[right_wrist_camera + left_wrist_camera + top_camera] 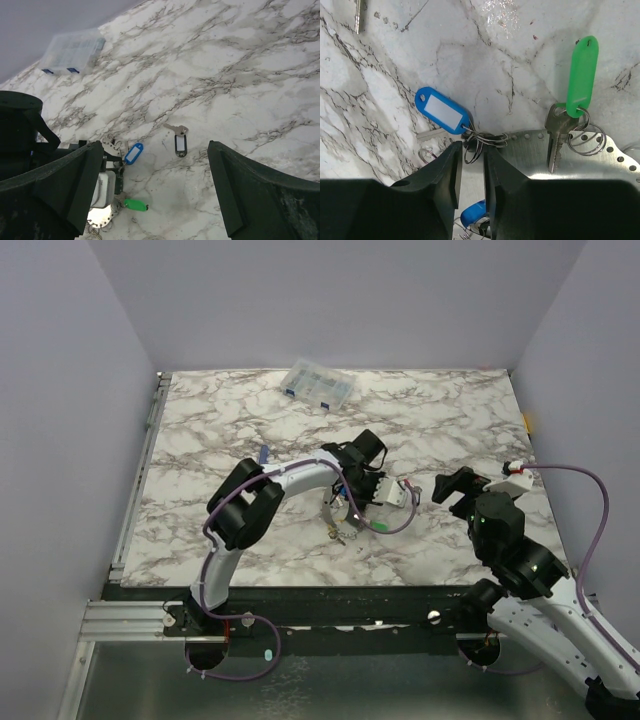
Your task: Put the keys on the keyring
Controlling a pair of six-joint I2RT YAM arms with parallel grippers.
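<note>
My left gripper [472,147] [366,498] points down at the table. Its jaws stand narrowly apart around the small wire rings [481,141] of a blue-tagged key [442,110]. Whether they pinch the wire I cannot tell. The keyring [600,162] shows as a shiny grey curved metal edge with small holes, right of the jaws. A green-tagged key [582,75] lies across it. A second blue tag [472,212] sits under the jaws. A black-tagged key [180,144] lies alone on the marble. My right gripper [155,192] [455,490] hovers wide open, holding nothing.
A clear plastic compartment box [318,385] [72,50] stands at the back of the marble table [450,420]. A small blue object lies behind the left arm. Grey walls close in the back and both sides.
</note>
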